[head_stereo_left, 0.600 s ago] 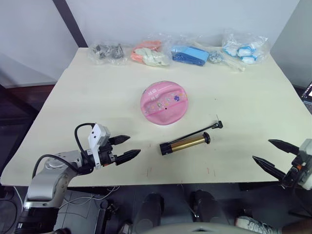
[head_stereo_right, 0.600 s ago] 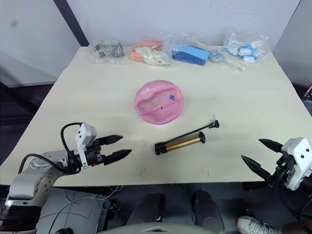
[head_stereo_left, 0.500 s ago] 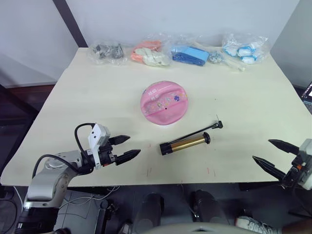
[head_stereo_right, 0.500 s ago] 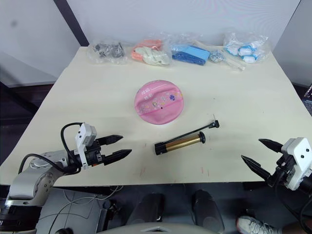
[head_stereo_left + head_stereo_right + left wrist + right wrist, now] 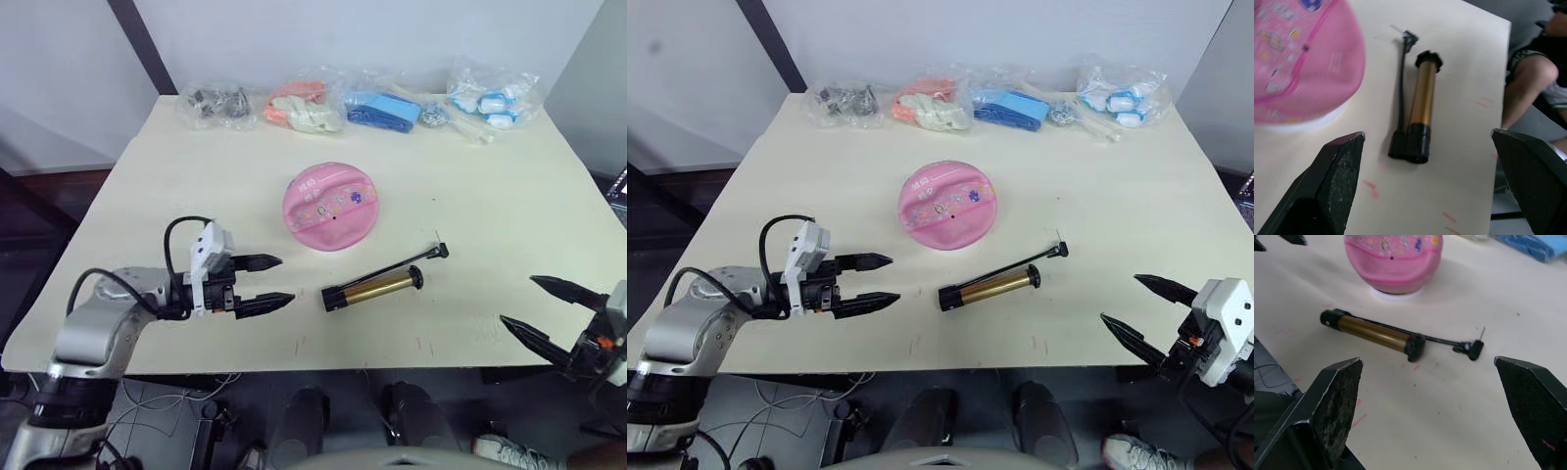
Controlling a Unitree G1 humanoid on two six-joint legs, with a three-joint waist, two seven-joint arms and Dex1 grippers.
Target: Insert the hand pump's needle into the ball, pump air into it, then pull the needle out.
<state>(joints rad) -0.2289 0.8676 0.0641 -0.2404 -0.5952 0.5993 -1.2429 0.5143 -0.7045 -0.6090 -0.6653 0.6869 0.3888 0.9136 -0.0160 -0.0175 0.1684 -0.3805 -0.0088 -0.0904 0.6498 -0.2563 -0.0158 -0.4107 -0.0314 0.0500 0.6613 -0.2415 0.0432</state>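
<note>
Head view: pump (image 5: 375,287) mid-table, unobstructed

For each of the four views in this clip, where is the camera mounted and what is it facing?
Left eye view: on the head, looking down over the table; shows left gripper and right gripper, both open.
Right eye view: same head, same scene; ball beyond hand pump.
Left wrist view: along that gripper's fingers toward the pump and ball.
Right wrist view: between its fingers toward pump, needle and ball.
Shared: all four show pump and ball.
</note>
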